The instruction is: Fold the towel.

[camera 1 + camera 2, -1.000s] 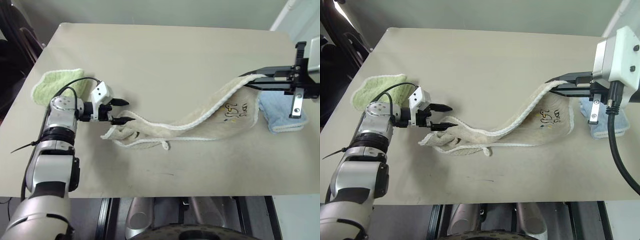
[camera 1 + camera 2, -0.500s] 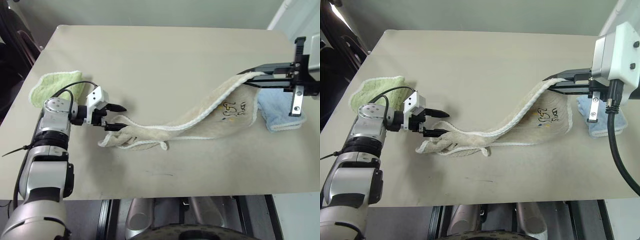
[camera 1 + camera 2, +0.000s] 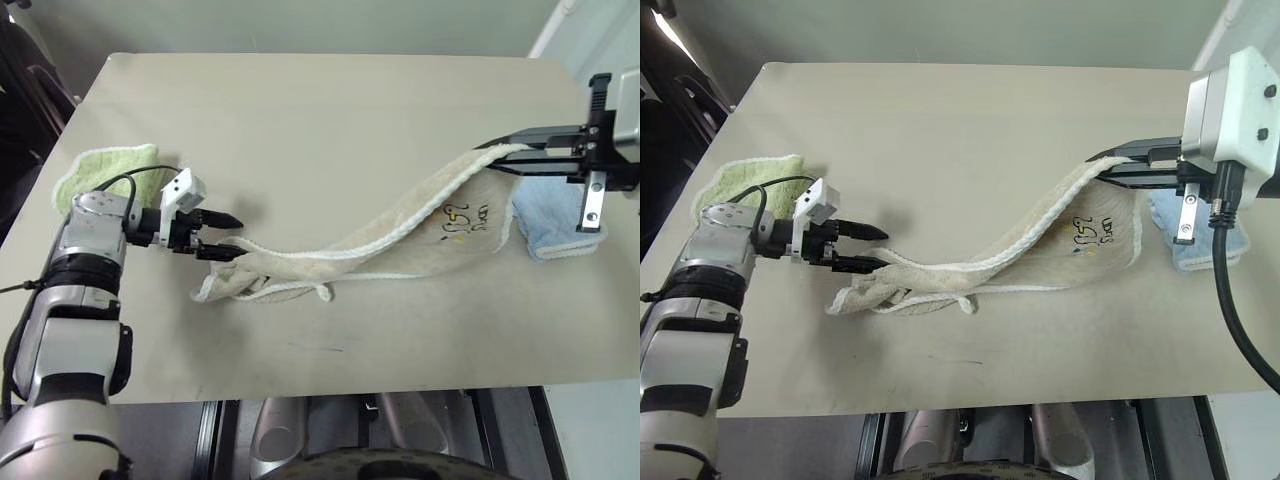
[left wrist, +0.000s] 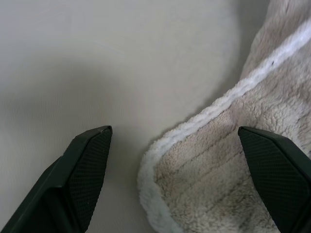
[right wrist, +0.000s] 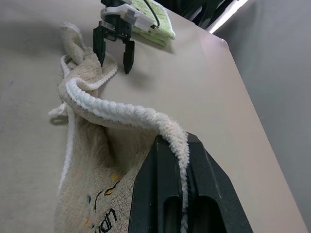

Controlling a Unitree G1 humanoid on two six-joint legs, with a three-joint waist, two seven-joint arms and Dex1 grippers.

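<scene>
The beige towel with white corded edging stretches across the table, its dark printed drawing near the right end. My right gripper is shut on the towel's raised right corner, well above the table. The rest sags down to a bunched left end lying on the table. My left gripper is open at that bunched end, one finger over the towel's edge and the other over bare table. In the left wrist view the towel's corner lies between the two fingers, untouched.
A fluffy light-green folded towel lies at the table's left edge behind my left arm. A light-blue folded towel sits at the right edge under my right gripper. The table's far strip and front strip are bare.
My left gripper has drawn back a little to the left, still open, and its wrist has rolled. The right gripper holds the towel corner in the same place.
</scene>
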